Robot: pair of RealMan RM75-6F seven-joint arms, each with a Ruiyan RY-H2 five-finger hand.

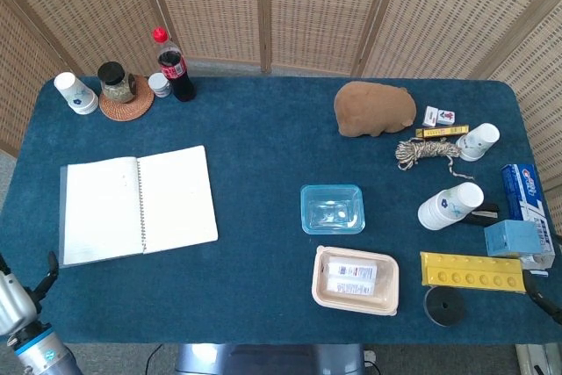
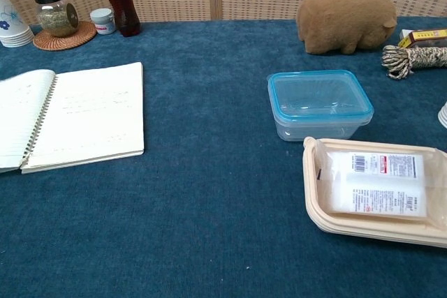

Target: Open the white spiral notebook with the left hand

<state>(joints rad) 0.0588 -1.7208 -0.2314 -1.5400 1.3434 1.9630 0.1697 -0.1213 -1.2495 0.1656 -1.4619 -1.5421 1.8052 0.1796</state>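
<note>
- White notebook [image 1: 138,203] lies open flat on counter [image 1: 263,147], left side.
- Left hand [image 1: 19,300] at near-left corner, off the notebook, mostly cropped; fingers' spread cannot tell, holding nothing visible.
- Blue-lidded box [image 1: 332,209] and tray [image 1: 355,280] well to its right.
- Cola bottle [image 1: 173,64], jar [image 1: 115,82] behind.

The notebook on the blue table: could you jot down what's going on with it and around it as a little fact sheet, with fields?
notebook: white spiral notebook lies open and flat, both pages showing
task status: opening looks done
left hand: left hand at the table's near left corner, off the notebook, holding nothing visible
right hand: barely seen at the right edge, state unclear
behind notebook: cola bottle, jar on a woven coaster, paper cups
to its right: clear lidded box, beige tray
table: blue cloth
</note>
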